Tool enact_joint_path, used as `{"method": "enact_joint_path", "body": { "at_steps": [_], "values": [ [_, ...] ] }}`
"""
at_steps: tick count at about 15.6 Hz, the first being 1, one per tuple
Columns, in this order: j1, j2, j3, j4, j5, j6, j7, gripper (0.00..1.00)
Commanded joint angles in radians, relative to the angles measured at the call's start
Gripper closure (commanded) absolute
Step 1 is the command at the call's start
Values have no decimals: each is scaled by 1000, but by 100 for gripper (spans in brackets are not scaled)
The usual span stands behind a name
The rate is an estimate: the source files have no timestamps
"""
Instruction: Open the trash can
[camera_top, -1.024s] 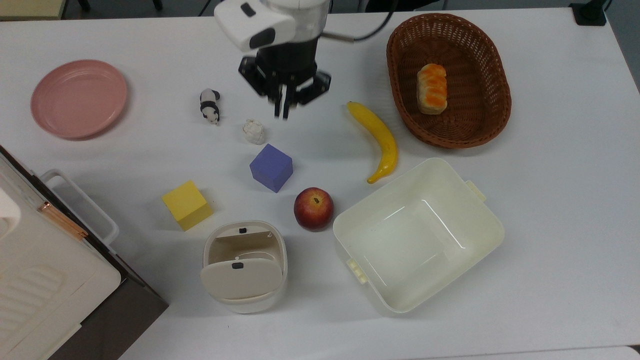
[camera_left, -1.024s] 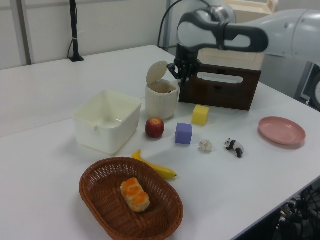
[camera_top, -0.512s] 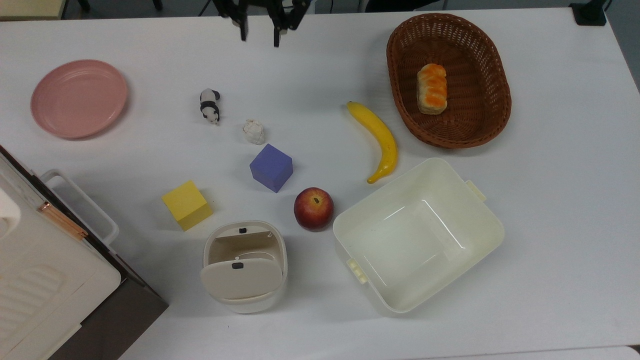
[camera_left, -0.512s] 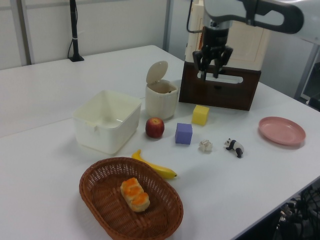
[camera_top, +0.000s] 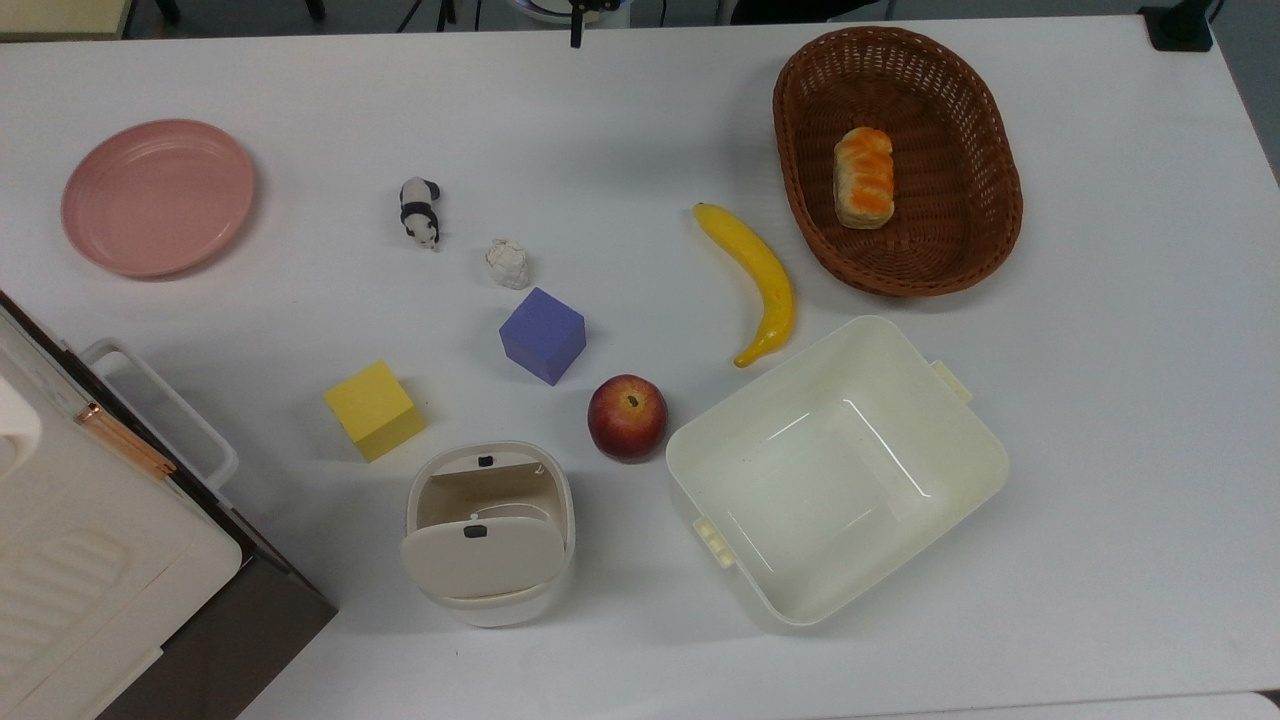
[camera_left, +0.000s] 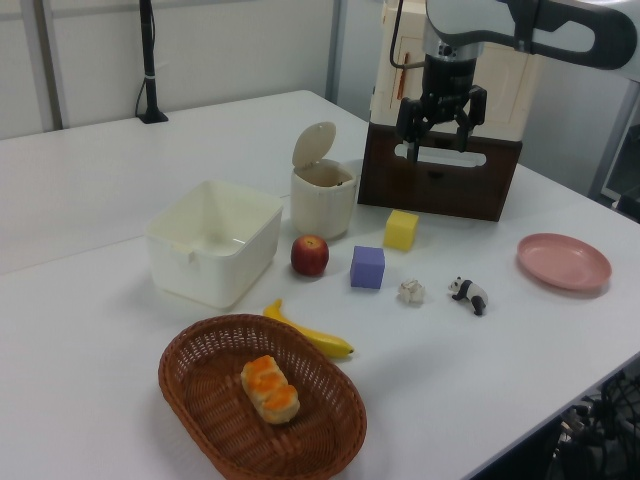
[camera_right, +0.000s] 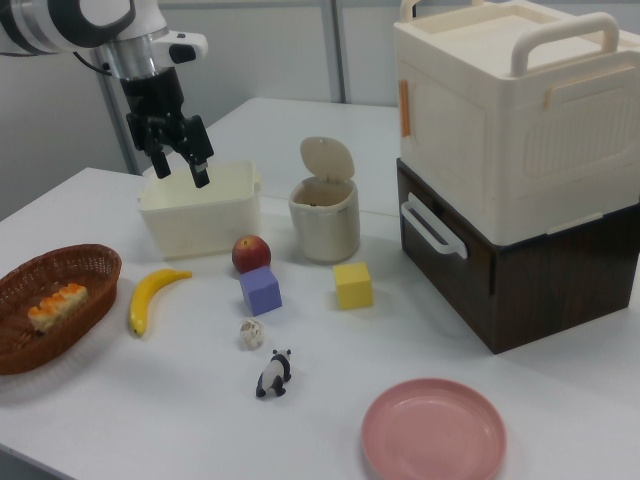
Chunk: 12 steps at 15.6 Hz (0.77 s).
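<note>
The trash can (camera_top: 488, 530) is a small off-white bin near the top view's bottom edge. Its beige lid (camera_left: 314, 146) stands flipped up, leaving the mouth uncovered, and a small black button (camera_top: 474, 531) shows on the lid. In the left view my gripper (camera_left: 437, 142) hangs high above the table, to the right of the bin and in front of the stacked boxes. It is open and holds nothing. In the right view the gripper (camera_right: 181, 168) hovers over the cream tub, left of the trash can (camera_right: 324, 220). One fingertip (camera_top: 575, 36) pokes in at the top view's top edge.
A cream tub (camera_top: 940, 420) sits right of the bin, with an apple (camera_top: 627, 416) between them. A yellow cube (camera_top: 374, 409), purple cube (camera_top: 543, 335), banana (camera_top: 762, 280), paper ball (camera_top: 508, 264), panda (camera_top: 420, 211), pink plate (camera_top: 158, 196), bread basket (camera_top: 985, 150) and stacked boxes (camera_right: 520, 170) stand around.
My gripper has risen and drawn back toward the top view's top edge, away from the table's middle. Its fingers went from shut to open. The lid stays up.
</note>
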Motion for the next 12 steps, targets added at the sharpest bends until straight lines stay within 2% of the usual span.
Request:
{"method": "enact_joint_path", "body": {
  "at_steps": [1,3,12],
  "values": [
    [12,-46,-28,-57,53,14,-19,0],
    [15,-48,-42,-57,87,14,-18,0],
    [66,-46,-100,-54,89,14,-22,0]
  ]
}}
